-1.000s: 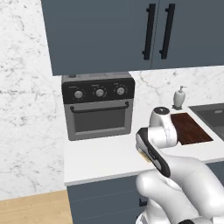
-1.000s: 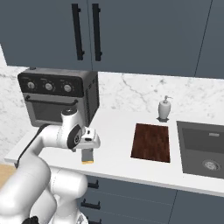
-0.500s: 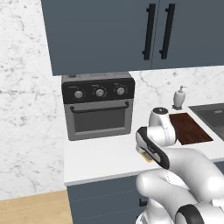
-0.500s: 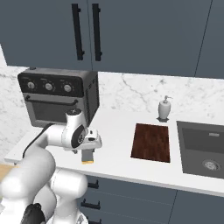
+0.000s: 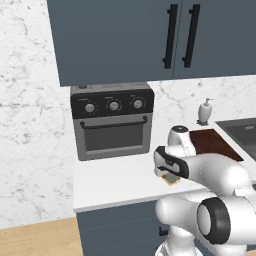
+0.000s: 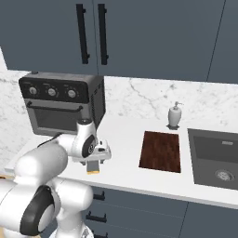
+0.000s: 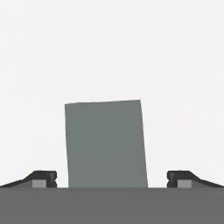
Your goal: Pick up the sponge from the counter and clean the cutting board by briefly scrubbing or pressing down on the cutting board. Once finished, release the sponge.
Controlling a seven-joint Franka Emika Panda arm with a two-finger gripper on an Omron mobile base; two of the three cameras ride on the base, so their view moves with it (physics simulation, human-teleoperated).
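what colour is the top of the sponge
Dark grey-green on the sponge, clearest in the hand view.

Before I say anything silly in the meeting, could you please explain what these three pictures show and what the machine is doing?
It is a simulated kitchen with a white robot arm on a drivable base. Two pictures come from cameras on that base, behind the arm to its left and right, so they show one scene from two sides. The third comes from a camera on the hand, looking straight down along it.

On the white counter stand a toaster oven, a soap dispenser and a dark brown cutting board, with a sink to the right.

The hand hangs low over the sponge, near the counter's front edge. In the hand picture its grey scrub top sits between the two finger tips, which stand apart on either side with gaps, so the hand is open and holds nothing yet.
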